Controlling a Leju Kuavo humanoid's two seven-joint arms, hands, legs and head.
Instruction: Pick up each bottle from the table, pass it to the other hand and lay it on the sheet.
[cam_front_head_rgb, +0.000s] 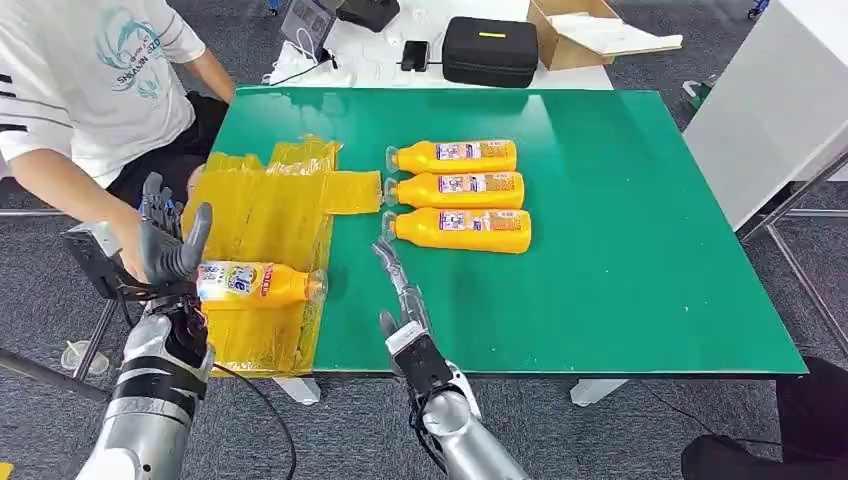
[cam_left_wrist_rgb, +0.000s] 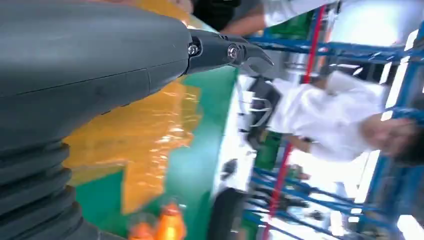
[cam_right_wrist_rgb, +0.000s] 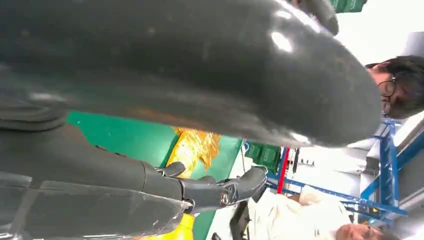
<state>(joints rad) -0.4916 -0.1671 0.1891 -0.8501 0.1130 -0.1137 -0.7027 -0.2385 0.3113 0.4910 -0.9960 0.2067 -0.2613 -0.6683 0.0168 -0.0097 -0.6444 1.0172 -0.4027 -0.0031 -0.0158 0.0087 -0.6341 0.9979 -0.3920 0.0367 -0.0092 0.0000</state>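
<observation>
An orange bottle (cam_front_head_rgb: 255, 283) lies on its side on the crinkled yellow sheet (cam_front_head_rgb: 265, 215), cap toward the table's middle. My left hand (cam_front_head_rgb: 170, 245) stands just beside the bottle's base with thumb and fingers raised and spread, nothing between them; the left wrist view shows its fingers (cam_left_wrist_rgb: 225, 50) stretched over the sheet (cam_left_wrist_rgb: 140, 135). My right hand (cam_front_head_rgb: 402, 295) hovers over the green table (cam_front_head_rgb: 620, 250) near the front edge, fingers (cam_right_wrist_rgb: 220, 192) extended and empty. Three more orange bottles (cam_front_head_rgb: 460, 190) lie side by side right of the sheet, just beyond the right hand.
A person in a white shirt (cam_front_head_rgb: 90, 80) sits at the table's left corner, forearm close behind my left hand. A black case (cam_front_head_rgb: 490, 50) and a cardboard box (cam_front_head_rgb: 580, 30) sit on the white table beyond. The sheet hangs over the front left edge.
</observation>
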